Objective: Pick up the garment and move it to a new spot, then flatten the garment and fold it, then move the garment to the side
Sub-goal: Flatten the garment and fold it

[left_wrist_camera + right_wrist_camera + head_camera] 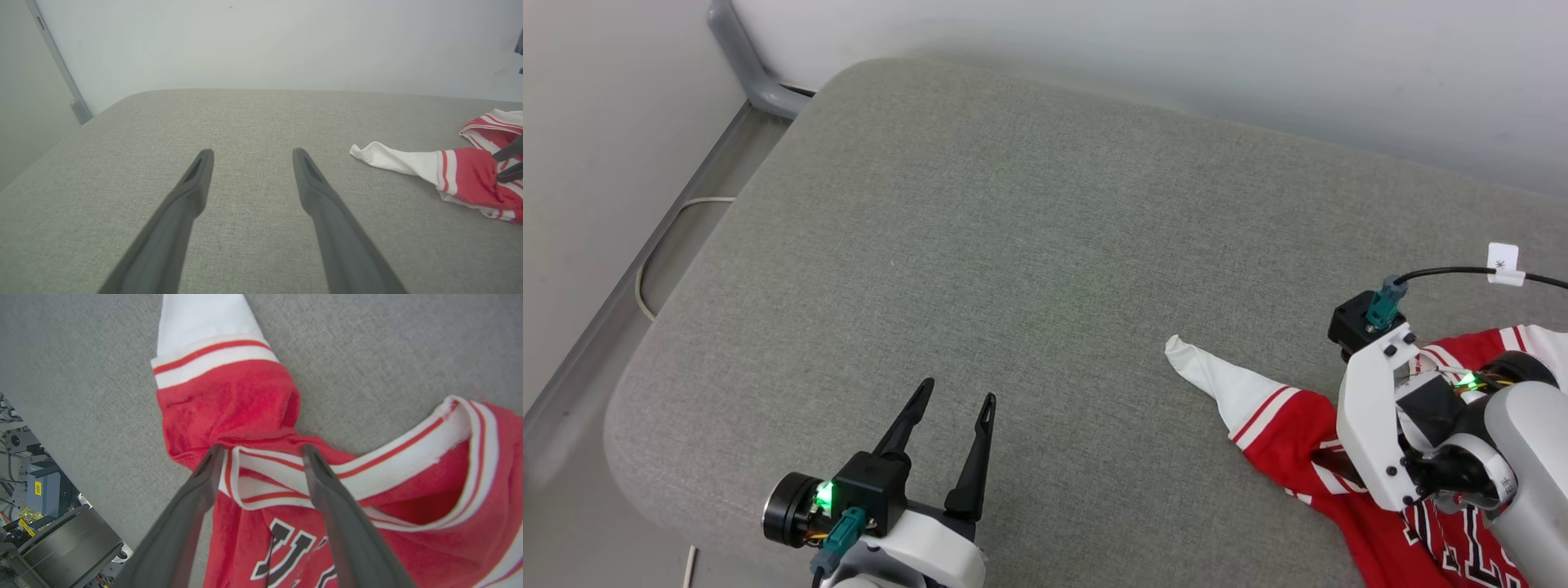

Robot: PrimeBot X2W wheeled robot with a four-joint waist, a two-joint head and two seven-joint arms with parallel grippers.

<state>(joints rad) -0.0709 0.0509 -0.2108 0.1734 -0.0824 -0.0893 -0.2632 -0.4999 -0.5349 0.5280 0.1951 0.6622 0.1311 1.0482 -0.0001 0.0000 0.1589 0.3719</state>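
Near the right front edge of the bench (1013,245), find the shirt (1282,429) in a loose red heap, with one white sleeve (1209,376) trailing out toward the middle and the lettering (286,547) face up but buckled. Straddling the striped collar (388,457) with the right tool (261,452): fingers spread, a tip on either side of a fold of trim, down at the cloth yet pinching nothing. Reads as a fresh grab rather than a set-down at the new spot, judging by the spread fingers and the slack lie of the cloth on the bench; cannot say for certain. Parked well apart at the front left with the left tool (958,392), likewise spread and empty, low over bare grey bench, probably so as to leave the middle free for laying the cloth out. Leaves plenty to do: no flattening, no fold, no shift to the side yet. Calls next for both tools on the shirt, most likely at the shoulders and the hem, to pull the bunched body flat. Worth watching: soft knit apt to drag and bunch on the rough weave, and a narrowed sleeve apt to fold under unless teased out separately.
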